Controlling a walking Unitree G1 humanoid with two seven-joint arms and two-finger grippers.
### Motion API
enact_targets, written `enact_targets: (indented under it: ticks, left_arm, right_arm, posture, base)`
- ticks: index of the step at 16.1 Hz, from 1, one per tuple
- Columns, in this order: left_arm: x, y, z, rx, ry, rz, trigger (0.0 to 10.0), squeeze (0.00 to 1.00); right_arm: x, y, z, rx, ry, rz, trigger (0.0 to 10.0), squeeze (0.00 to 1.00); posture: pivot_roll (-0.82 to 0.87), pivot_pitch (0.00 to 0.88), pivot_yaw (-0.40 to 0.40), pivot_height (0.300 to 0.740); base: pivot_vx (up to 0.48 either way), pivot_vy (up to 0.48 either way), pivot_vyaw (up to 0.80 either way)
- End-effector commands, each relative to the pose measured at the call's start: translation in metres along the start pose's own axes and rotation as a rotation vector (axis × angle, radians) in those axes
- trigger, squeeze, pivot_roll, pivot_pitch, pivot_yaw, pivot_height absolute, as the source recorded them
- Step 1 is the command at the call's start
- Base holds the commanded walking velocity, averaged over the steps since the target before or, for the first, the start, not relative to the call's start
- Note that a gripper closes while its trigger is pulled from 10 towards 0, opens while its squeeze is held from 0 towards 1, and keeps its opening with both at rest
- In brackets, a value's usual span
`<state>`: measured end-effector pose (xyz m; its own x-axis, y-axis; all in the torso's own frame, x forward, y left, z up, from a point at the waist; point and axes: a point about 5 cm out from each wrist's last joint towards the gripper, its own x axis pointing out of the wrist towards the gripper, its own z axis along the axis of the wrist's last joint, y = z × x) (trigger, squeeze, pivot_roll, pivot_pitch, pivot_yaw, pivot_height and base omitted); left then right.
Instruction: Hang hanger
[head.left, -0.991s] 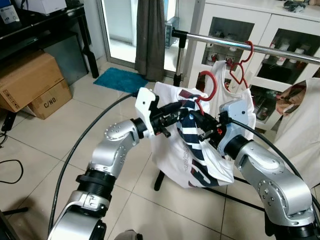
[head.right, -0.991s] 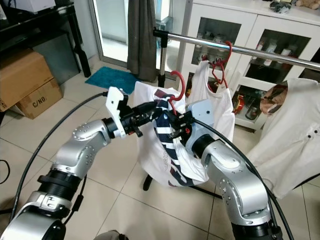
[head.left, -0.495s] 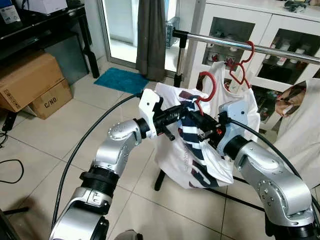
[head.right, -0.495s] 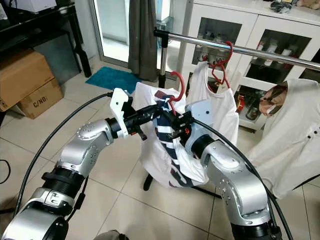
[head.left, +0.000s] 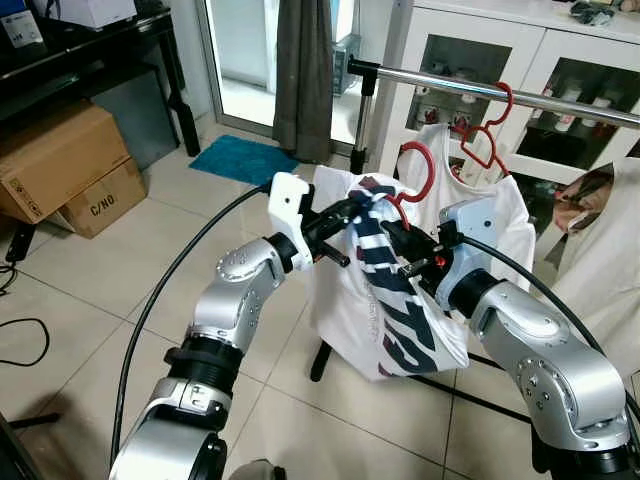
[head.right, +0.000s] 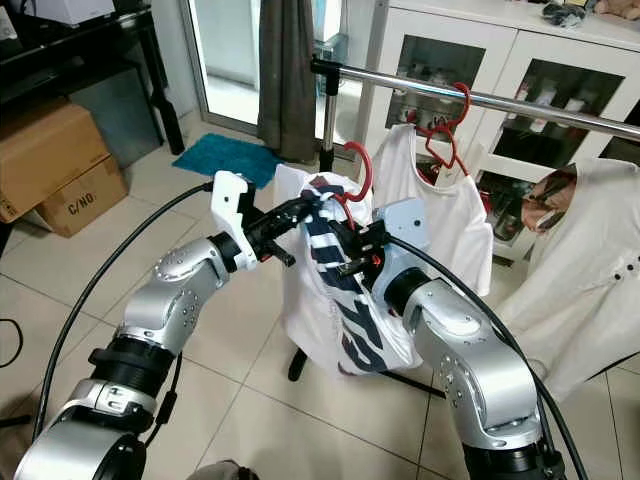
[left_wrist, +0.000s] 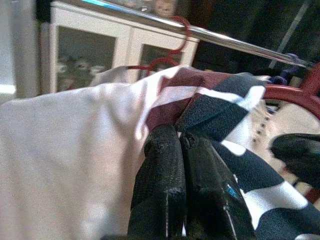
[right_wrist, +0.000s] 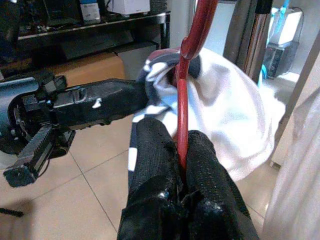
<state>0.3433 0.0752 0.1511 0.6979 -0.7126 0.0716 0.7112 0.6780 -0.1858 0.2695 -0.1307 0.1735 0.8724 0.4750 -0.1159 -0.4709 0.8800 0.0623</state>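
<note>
Red plastic hanger (head.left: 418, 172), pinched at its neck by the right gripper (right_wrist: 181, 165) while the left gripper (left_wrist: 181, 150) clamps the striped shirt (head.left: 385, 290), should rise until its hook clears the silver metal rail (head.left: 500, 92).

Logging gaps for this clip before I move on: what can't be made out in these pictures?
- Red plastic hanger: one shoulder is hidden inside the white shirt with navy stripes in both eye views.
- Left pincer: what its shut fingertips pinch under the cloth, fabric alone or hanger too, is covered in the left wrist view.
- Chrome clothes rail: its far end is cut off by the right edge of the eye views.
- Glass-door cabinet contents: too small and dim.
</note>
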Motion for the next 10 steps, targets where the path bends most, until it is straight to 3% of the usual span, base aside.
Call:
enact_targets:
  ticks: [1, 5, 7, 10]
  left_arm:
    - [-0.003, 0.004, -0.001, -0.033, -0.008, 0.046, 0.0, 0.0]
    - [-0.011, 0.019, 0.007, -0.105, -0.09, 0.245, 0.0, 0.0]
    - [-0.014, 0.021, 0.007, -0.109, -0.095, 0.281, 0.0, 0.0]
    - [-0.016, 0.022, 0.007, -0.103, -0.097, 0.318, 0.0, 0.0]
  right_arm:
    - [-0.003, -0.005, 0.007, -0.021, -0.02, -0.033, 10.0, 0.0]
    - [-0.009, -0.019, -0.007, -0.02, 0.061, -0.143, 10.0, 0.0]
    - [-0.013, -0.03, -0.012, -0.045, 0.101, -0.236, 10.0, 0.0]
    - [-0.014, -0.044, -0.002, -0.023, 0.04, -0.356, 10.0, 0.0]
  posture:
    - [-0.09, 0.0, -0.01, 0.71]
    - [-0.09, 0.0, -0.018, 0.71]
    - [-0.09, 0.0, -0.017, 0.71]
    - [-0.09, 0.0, -0.013, 0.71]
  base:
    - [0.0, 0.0, 0.0]
    - [0.0, 0.0, 0.0]
    - [0.0, 0.0, 0.0]
    - [0.0, 0.0, 0.0]
